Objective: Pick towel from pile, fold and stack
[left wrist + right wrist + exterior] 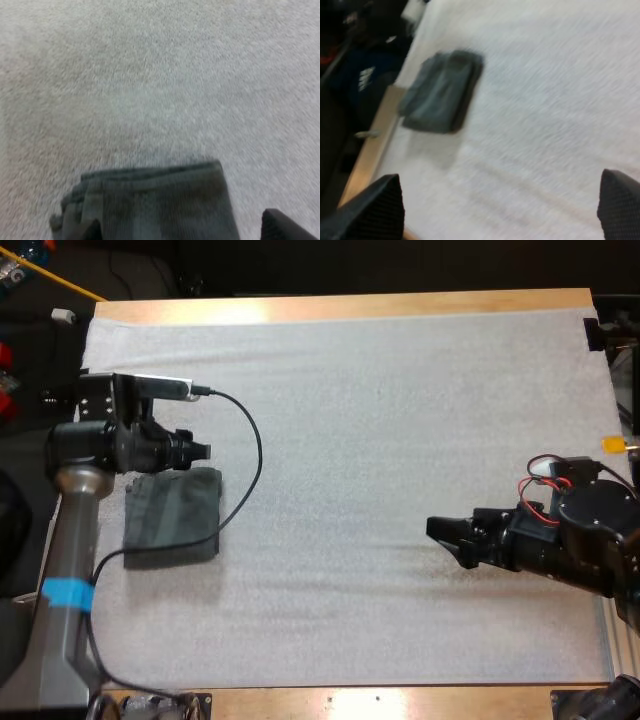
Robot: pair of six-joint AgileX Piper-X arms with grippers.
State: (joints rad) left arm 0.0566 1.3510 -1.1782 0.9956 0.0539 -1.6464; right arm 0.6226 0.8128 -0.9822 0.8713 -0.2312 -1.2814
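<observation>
The white mat (380,420) covers nearly all of the wooden surface (340,306). A strip of wood shows along the far and near edges. Dark clutter lies beyond the left edge of the surface, off the mat.

One folded towel (172,518), dark grey-green, lies flat on the left part of the mat, close to the mat's left edge and roughly midway between near and far. A wide stretch of bare mat separates it from the right arm.

The left end effector (200,450) is at the far edge of the towel and points right. In the left wrist view its fingers stand apart. One finger (280,227) is above bare mat just beside the towel's edge and clear of the cloth. The towel (155,205) lies under the fingers, not clamped.

The right end effector (448,540) is over the right part of the mat and points left toward the towel, well apart from it. Its fingers (375,210) are spread wide with only mat between them.

In the high view the towel's outline is close to square, slightly longer from near to far, and slightly skewed relative to the mat's edges. In the right wrist view the towel (442,90) lies near the wooden rim. The left wrist view shows stacked fold layers along one side of it.
</observation>
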